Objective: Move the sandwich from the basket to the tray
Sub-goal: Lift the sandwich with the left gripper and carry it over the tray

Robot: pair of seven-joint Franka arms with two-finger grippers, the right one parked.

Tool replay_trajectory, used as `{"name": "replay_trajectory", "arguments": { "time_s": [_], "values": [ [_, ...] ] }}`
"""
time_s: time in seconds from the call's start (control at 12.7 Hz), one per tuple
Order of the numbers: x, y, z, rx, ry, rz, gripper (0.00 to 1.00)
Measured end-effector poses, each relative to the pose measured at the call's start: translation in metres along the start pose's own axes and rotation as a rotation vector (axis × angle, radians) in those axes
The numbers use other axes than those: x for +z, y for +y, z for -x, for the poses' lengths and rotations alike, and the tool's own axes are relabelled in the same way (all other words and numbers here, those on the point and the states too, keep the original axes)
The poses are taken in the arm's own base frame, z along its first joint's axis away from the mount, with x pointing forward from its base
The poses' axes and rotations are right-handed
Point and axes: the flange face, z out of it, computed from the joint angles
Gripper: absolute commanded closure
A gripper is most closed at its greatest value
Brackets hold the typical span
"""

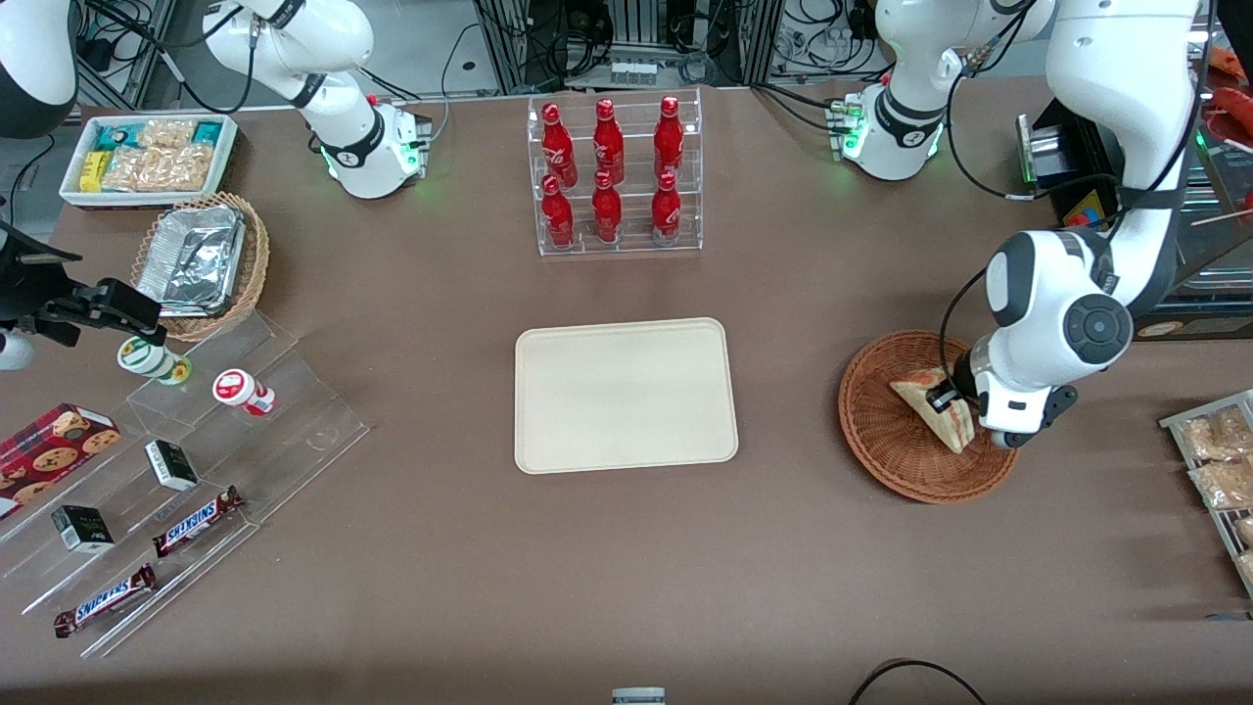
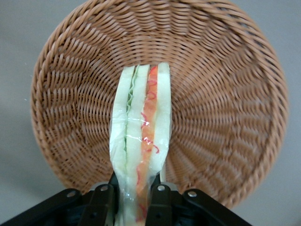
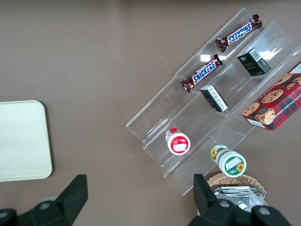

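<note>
Cream-beige plastic forms the tray (image 1: 626,395), which is seen mid-table, well apart from the woven basket (image 1: 886,431) toward the working arm's end. Over that basket the sandwich (image 2: 141,141) is held edge-up, clamped between the fingers of the left gripper (image 2: 133,200).

the working left arm reaches down over the basket (image 1: 905,446), its white elbow joint bulking above the rim on the side toward the working arm's end of the table, the wrist bent down over the bowl. the gripper (image 2: 133,200) sits above the basket, over its middle. its two black fingers (image 2: 100,203) are closed against the two bread faces of the sandwich (image 2: 141,141), which stands on edge between them.
</note>
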Motion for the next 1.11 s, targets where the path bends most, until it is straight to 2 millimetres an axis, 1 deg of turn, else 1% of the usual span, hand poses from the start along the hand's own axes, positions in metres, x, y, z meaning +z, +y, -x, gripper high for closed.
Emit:
{"name": "replay_trajectory", "arguments": {
  "time_s": [0.16, 0.24, 0.39, 0.55, 0.71, 0.87, 0.95, 1.11],
  "values": [
    [-0.024, 0.021, 0.011, 0.115, -0.004, -0.002, 1.00],
    [-0.030, 0.036, 0.020, 0.165, -0.001, -0.002, 1.00],
    [-0.035, 0.073, 0.048, 0.255, 0.007, -0.008, 1.00],
    [-0.039, 0.119, 0.085, 0.352, 0.010, -0.021, 1.00],
    [-0.041, 0.167, 0.120, 0.421, 0.003, -0.038, 1.00],
    [-0.036, 0.213, 0.146, 0.430, -0.001, -0.050, 1.00],
    [-0.032, 0.233, 0.157, 0.425, 0.000, -0.052, 1.00],
    [-0.015, 0.270, 0.183, 0.408, 0.001, -0.057, 1.00]
  ]
}}
